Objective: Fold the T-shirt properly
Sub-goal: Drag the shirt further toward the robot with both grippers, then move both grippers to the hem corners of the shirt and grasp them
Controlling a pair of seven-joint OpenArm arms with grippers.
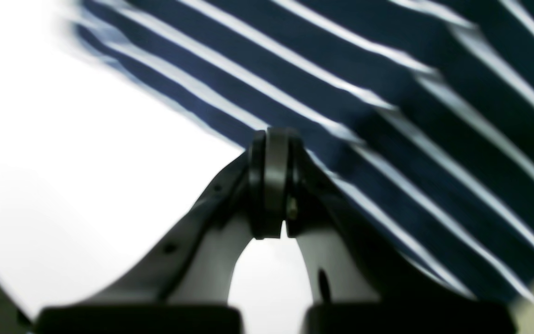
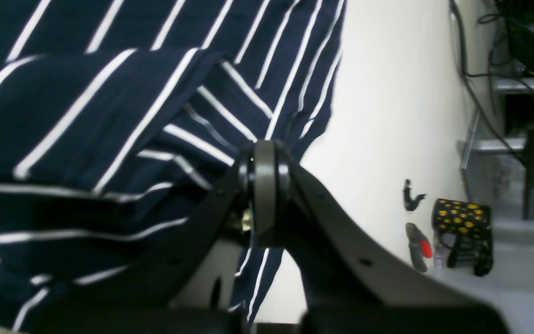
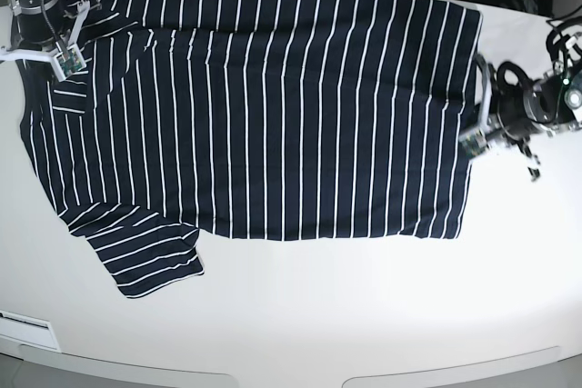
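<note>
Closed jaws on both — left gripper above T-shirt hem, right gripper above sleeve — I'd say positioned for folding.

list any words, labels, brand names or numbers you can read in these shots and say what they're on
No readable text in any view.
T-shirt: only white stripes, no print or tag showing.
White strip at the table's near left edge: may be a label, too small to read.
Black and yellow object on the table in the right wrist view: dotted pattern only, blurred.
Left gripper and right gripper: no markings legible.
</note>
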